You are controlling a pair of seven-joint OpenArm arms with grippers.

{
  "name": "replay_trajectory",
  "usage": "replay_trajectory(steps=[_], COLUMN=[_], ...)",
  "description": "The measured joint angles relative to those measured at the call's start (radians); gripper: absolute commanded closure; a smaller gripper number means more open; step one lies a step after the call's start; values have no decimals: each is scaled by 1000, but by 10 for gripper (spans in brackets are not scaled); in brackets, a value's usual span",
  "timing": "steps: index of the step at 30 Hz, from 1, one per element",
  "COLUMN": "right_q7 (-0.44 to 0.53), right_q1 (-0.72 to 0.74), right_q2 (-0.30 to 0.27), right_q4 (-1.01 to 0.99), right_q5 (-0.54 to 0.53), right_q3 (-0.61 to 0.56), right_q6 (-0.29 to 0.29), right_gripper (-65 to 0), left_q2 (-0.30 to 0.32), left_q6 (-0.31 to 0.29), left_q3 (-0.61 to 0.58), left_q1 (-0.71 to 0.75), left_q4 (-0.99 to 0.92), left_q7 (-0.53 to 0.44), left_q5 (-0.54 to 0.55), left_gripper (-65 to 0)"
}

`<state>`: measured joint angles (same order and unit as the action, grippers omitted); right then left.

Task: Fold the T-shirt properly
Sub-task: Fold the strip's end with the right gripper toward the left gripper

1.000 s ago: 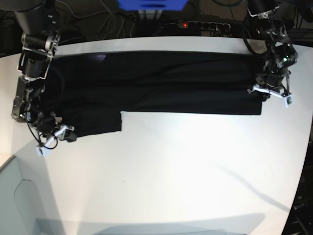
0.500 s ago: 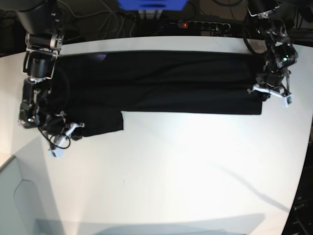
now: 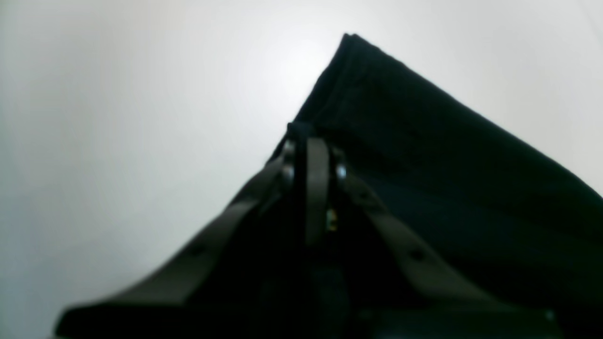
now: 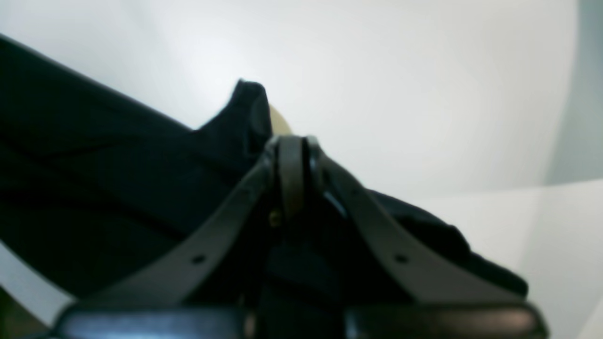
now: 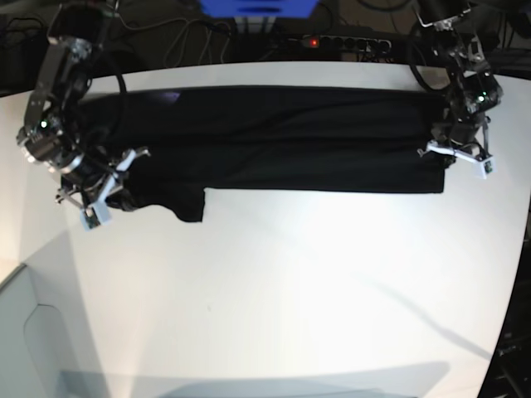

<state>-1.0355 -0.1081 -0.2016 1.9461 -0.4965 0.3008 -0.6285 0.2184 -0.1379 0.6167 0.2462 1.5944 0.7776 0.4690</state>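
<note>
The black T-shirt (image 5: 274,141) lies as a long folded band across the far part of the white table (image 5: 290,290), plain side up. At the shirt's right end my left gripper (image 5: 452,156) is shut on a corner of the cloth, and the left wrist view shows its tips (image 3: 312,141) pinching the dark hem (image 3: 447,155). At the shirt's lower left flap my right gripper (image 5: 114,199) is shut on the fabric. In the right wrist view its tips (image 4: 292,141) clamp a raised black fold (image 4: 249,108), with a sliver of yellow beside it.
A power strip (image 5: 332,41) with a red light, cables and a blue object (image 5: 257,7) sit behind the table's far edge. A grey panel (image 5: 33,332) stands beyond the table's left front edge. The table's right edge curves close to the left arm.
My right gripper has shut on the shirt's lower left flap and moved up and right with it, bunching the flap. The left arm has not moved.
</note>
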Motion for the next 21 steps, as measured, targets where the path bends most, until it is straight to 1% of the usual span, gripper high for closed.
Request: replay_trajectory(steps=[3,6,9,11,18,21], right_q7=[1,-10,5,-2,3,0], right_q1=[-106,-174,-226,-261,-301,-302], right_q2=[32,63,90,114,144,158], right_q4=[73,69,69,69,69,69], right_q5=[-12,-6,-5,-4,-9,-5], right_q3=[5,0,-6,-26,-123,-124], right_q6=[0,-2,-2,-3,-3,-3], right_gripper=[0,0,0,0,0,0], left_q2=[-1,0,0,-1,0,0], left_q6=[0,0,0,0,0,0], left_q3=[1,1,1,1,-2,-3], left_q1=[0,0,-3,-6,-6,-6], left_q4=[0,0,0,0,0,0], left_q7=[0,0,0,0,0,0], left_q5=[0,-1,0,0,-1,-1], left_gripper=[-5,-5,-5,-5,-5,-5])
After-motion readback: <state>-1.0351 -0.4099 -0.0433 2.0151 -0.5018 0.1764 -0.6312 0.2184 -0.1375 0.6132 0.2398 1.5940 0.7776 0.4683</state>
